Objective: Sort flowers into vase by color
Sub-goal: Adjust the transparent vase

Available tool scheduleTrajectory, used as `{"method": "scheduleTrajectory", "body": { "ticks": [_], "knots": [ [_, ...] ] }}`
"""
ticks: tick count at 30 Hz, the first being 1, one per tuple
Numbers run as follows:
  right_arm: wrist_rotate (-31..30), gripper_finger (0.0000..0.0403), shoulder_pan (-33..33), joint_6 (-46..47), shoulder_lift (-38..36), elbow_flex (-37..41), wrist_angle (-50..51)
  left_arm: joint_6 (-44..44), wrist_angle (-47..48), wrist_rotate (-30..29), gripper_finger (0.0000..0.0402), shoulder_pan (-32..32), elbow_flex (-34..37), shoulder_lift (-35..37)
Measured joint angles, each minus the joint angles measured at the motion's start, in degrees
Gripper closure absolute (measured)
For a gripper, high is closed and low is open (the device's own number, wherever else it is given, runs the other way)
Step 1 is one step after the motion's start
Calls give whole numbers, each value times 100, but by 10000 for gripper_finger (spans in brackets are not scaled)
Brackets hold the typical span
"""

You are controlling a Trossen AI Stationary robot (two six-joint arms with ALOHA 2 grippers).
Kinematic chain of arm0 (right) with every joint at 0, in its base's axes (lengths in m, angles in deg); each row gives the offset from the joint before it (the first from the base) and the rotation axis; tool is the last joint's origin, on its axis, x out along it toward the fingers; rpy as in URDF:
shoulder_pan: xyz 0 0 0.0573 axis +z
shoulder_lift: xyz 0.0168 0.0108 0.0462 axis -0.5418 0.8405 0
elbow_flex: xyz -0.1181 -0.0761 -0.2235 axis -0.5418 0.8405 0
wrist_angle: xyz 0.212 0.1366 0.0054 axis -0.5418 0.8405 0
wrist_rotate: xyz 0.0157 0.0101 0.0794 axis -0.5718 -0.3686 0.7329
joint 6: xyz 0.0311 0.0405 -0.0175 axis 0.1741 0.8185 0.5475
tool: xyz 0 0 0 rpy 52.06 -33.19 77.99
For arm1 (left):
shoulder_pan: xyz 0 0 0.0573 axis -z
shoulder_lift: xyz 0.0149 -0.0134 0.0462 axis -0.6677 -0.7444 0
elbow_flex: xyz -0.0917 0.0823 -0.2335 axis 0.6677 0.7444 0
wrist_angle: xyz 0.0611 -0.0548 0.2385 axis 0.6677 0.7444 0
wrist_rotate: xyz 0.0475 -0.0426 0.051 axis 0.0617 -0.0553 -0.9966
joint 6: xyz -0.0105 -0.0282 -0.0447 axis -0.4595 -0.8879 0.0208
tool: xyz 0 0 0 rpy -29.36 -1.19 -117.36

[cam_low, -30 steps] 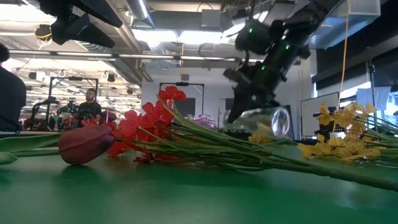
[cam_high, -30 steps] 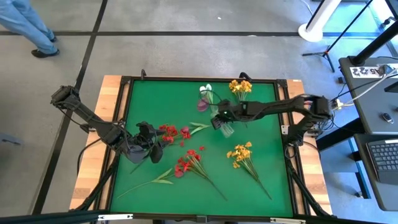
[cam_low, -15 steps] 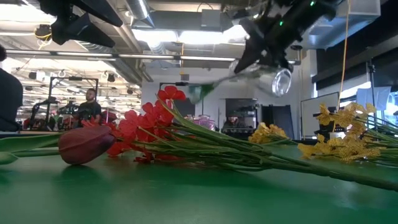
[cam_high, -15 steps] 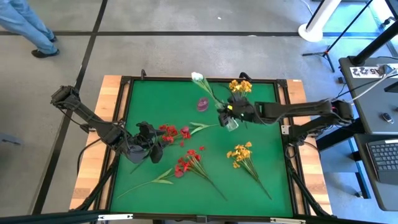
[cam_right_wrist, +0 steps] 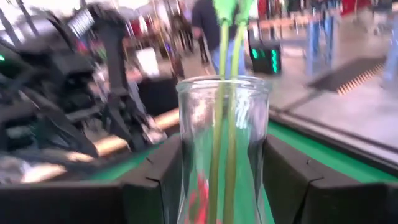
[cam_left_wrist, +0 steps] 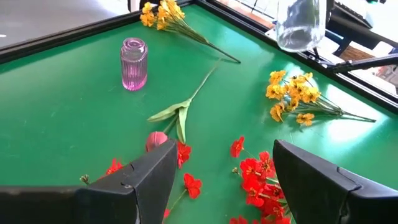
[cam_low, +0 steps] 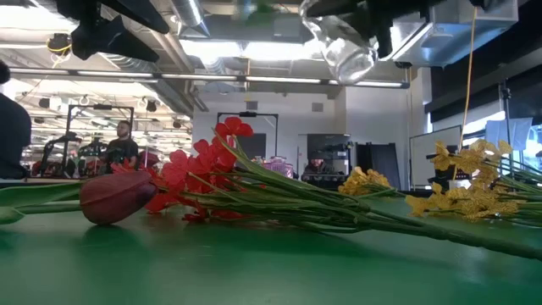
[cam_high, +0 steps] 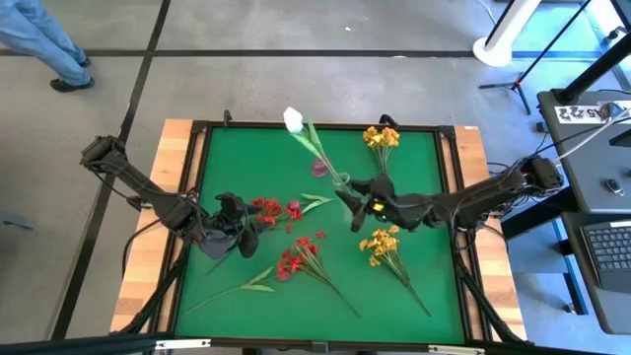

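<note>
high view: the left gripper hovers over the green table with fingers spread, beside red blossom sprays; the ribbed pink glass vase stands mid-table; the right gripper clamps a clear glass jar aloft, holding 2 green stems and a white bud.

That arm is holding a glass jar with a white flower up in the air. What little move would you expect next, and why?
Probably a steady hold while the left pincer reaches for the red flowers. The right pincer grips the clear vase well above the surface, with the white flower leaning out of it, so it can stay held while the left pincer fetches them. The left pincer waits open beside the red flowers.
</note>
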Motion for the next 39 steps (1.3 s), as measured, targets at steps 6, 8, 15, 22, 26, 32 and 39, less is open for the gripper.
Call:
{"method": "scheduleTrajectory", "body": {
  "ticks": [6,8,15,22,26,32,39],
  "knots": [
    [405,235,15,-588,384,1175,-2902,199,-233,-188,143,0,4,1],
    [481,235,11,-789,625,1388,-3545,427,-474,-199,143,0,4,0],
    [813,235,11,-1056,1660,1426,-4654,1320,-1485,-242,143,-108,4,1],
    [1132,235,11,-1485,2247,1121,-5217,2109,-2595,601,143,-707,2,-507],
    [1301,235,11,-1558,2251,1073,-5213,2809,-3711,1515,143,-1159,4,-1160],
    [1433,235,11,-1628,2249,1075,-5117,3603,-5245,2337,143,-1720,4,-1940],
    [1600,235,11,-1618,2249,1074,-4969,3873,-6305,2796,143,-2199,3,-2297]
  ]
}}
